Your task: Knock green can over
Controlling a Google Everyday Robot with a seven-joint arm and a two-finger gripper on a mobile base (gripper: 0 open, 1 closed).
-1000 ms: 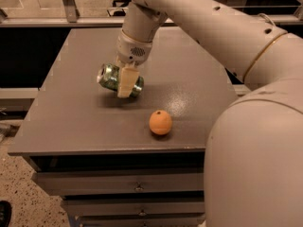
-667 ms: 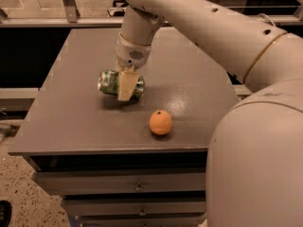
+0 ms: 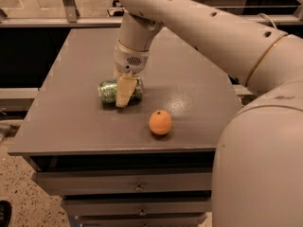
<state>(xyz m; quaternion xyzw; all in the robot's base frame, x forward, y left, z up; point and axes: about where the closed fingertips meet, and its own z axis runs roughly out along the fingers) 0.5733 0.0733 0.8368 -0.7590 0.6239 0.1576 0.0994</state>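
The green can [image 3: 108, 91] lies on its side on the grey table [image 3: 189, 93], left of the middle, with its length running left to right. My gripper [image 3: 124, 96] comes down from the arm above and is right at the can's middle, with its cream tip in front of the can and covering part of it. The can's right end shows just past the gripper.
A round orange fruit [image 3: 160, 122] sits on the table in front of and to the right of the can, near the front edge. My large cream arm fills the right side. Drawers are below the tabletop, and a railing runs behind it.
The gripper and the lying can have shifted slightly toward the table's front edge. The orange fruit has not moved.
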